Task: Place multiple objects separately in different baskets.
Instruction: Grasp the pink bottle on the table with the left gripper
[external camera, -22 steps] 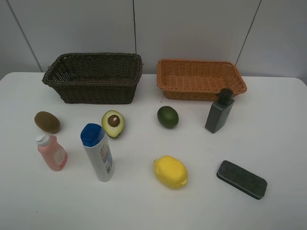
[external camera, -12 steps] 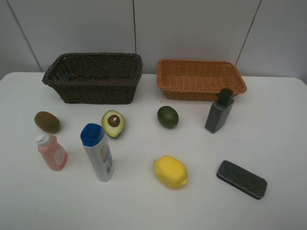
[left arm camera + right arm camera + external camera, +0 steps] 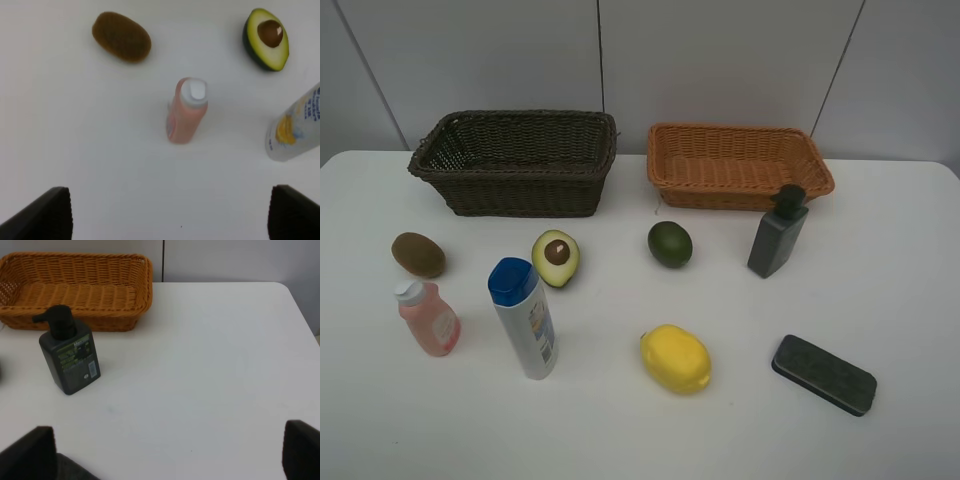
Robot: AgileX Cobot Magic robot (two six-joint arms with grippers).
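**Nothing has moved: the sorting has not begun.**
Over the last second every item keeps its place. The kiwi point(image 3: 418, 254), avocado point(image 3: 556, 257), lime point(image 3: 670, 243), lemon point(image 3: 675, 358), pink bottle point(image 3: 429, 319), white bottle point(image 3: 525, 318), pump bottle point(image 3: 778, 233) and slab point(image 3: 823, 374) all sit on the table point(image 3: 620, 430), in front of the dark basket point(image 3: 515, 185) and tan basket point(image 3: 740, 192). Neither basket shows anything inside. The left gripper point(image 3: 170, 220) faces the pink bottle, jaws spread wide and holding nothing. The right gripper point(image 3: 165, 460), equally wide and empty, faces bare table, with the pump bottle off to its left. All eight picks appear to remain; one of those two bottles looks the likeliest first.
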